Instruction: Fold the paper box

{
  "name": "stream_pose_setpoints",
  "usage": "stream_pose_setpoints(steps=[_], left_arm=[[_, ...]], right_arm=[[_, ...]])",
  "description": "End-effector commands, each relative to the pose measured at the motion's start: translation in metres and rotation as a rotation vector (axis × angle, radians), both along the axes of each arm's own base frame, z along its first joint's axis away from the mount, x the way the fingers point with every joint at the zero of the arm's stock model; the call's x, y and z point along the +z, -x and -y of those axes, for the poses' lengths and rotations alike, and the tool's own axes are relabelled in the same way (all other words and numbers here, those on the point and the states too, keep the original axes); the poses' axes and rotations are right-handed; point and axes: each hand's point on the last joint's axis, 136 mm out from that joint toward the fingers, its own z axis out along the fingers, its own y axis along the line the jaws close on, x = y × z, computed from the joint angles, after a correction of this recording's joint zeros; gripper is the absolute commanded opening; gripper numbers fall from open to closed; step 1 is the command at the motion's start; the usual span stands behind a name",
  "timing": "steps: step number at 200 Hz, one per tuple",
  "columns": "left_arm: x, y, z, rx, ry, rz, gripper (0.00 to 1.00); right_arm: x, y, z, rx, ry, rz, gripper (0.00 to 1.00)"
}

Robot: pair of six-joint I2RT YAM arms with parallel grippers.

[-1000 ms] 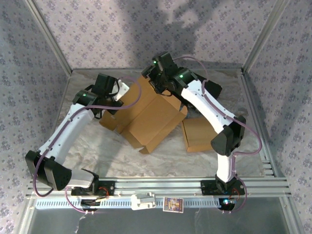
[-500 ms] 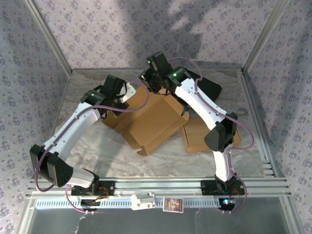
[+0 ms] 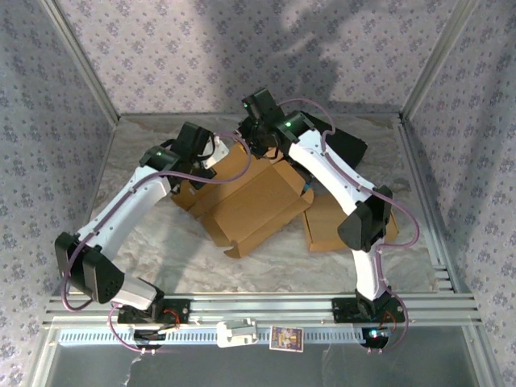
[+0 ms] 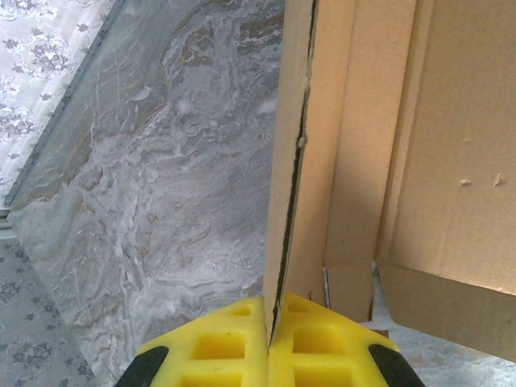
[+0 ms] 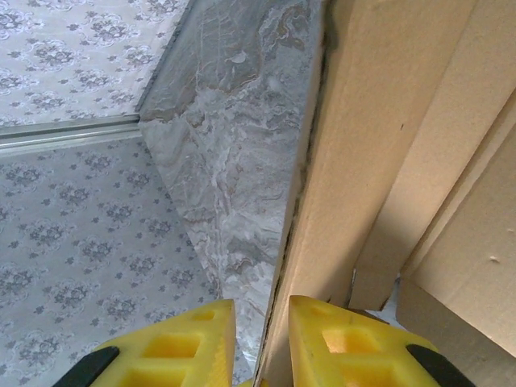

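**Both hands on the far edge of the box**

The paper box sits near the middle of the tabletop, a brown corrugated carton lying at an angle and only partly formed, its flaps loose at the far end. A flat cardboard piece lies just beside it on my right.

My left fingers are pressed together on the thin edge of an upright flap, which runs straight up from between the pads. My right fingers stand apart astride the edge of the same flap. One pad lies against the board, a sliver of tabletop shows past the other, so I am not yet pinching it.

I judge the carton light and fairly stiff across its faces, willing to bend only along its scored creases. A pinch on a bare edge could crush the corrugation or let the board slide out, and a light box will skate on this smooth tabletop. I would hold each flap close to its crease and fold against my other hand.
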Motion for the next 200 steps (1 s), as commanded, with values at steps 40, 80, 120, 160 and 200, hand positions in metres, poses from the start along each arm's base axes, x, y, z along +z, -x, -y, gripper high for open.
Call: stream_pose_setpoints(steps=[40,80,120,160,200], left_arm=[[0.014,-0.005,0.014,-0.042,-0.015,0.042,0.0],[0.013,-0.005,0.018,-0.048,-0.023,0.048,0.0],[0.032,-0.015,0.006,0.062,-0.016,0.149,0.21],[0.089,-0.003,-0.007,0.216,0.339,0.262,0.59],[0.098,-0.013,-0.067,0.563,0.817,0.118,0.55]], right_arm=[[-0.03,0.001,0.0,-0.032,0.012,-0.09,0.24],[-0.036,0.001,0.0,-0.049,0.015,-0.106,0.14],[-0.039,0.002,0.001,-0.11,-0.049,-0.13,0.0],[-0.032,-0.007,0.0,-0.295,-0.197,-0.184,0.0],[-0.038,-0.01,-0.003,-0.426,-0.248,-0.303,0.0]])
